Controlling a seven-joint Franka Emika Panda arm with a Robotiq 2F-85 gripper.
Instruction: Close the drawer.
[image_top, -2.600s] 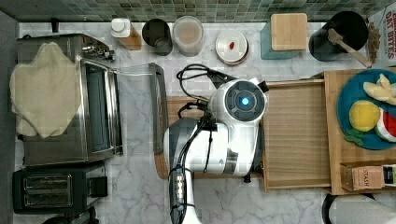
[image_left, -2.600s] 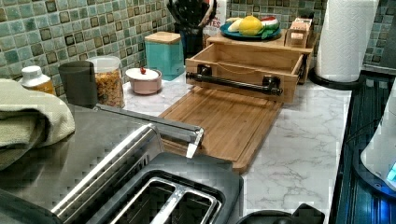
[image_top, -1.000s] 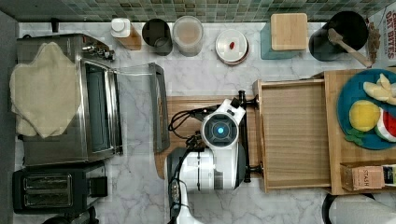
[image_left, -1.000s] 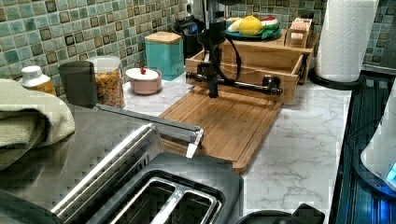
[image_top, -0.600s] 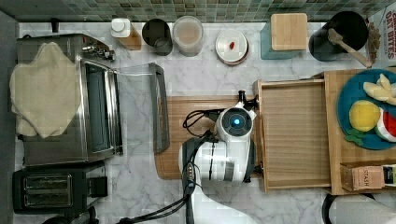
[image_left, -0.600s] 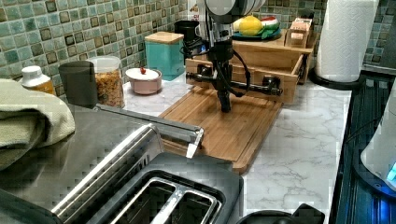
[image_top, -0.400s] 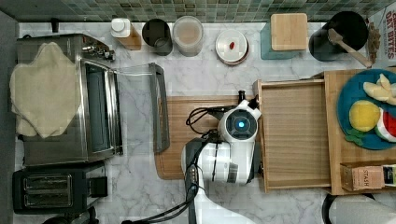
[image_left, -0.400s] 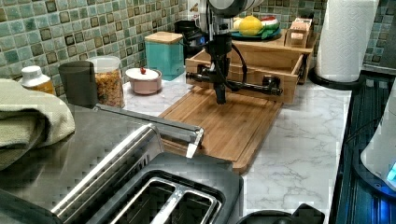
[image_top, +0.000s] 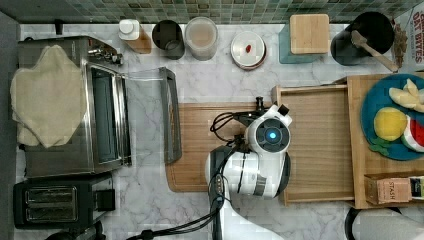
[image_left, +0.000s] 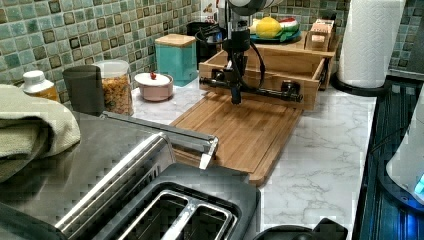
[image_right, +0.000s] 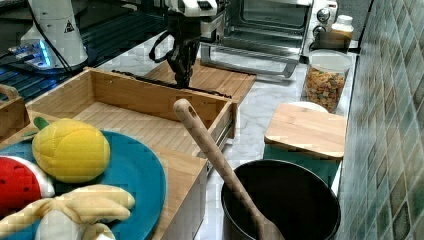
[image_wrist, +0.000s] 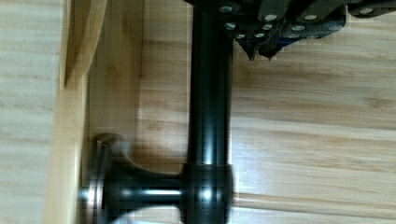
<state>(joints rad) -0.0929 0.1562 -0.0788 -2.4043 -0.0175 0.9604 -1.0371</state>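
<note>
The gripper (image_left: 235, 95) had moved closer and now sat against the black handle bar (image_left: 260, 92) of the drawer (image_top: 320, 145). The drawer was still open, ready for a push. I could not tell if its fingers were open.

Cutting board (image_top: 200, 145), open toaster oven (image_top: 95, 105), toaster (image_top: 60, 205), fruit plate (image_top: 390, 120).

The drawer (image_top: 320, 145) is pale, straight-grained wood with a black handle bar (image_left: 260, 92). The cutting board (image_left: 240, 131) is a warmer honey brown. The countertop (image_top: 200, 87) is white marble with grey veins, and the wall tiles (image_left: 75, 35) are mottled green and grey. A teal canister (image_left: 176, 59) has a pale wooden lid. The plate (image_right: 135, 185) is blue, bearing a yellow lemon (image_right: 70, 150). The arm (image_top: 255, 172) is white with a blue light.
</note>
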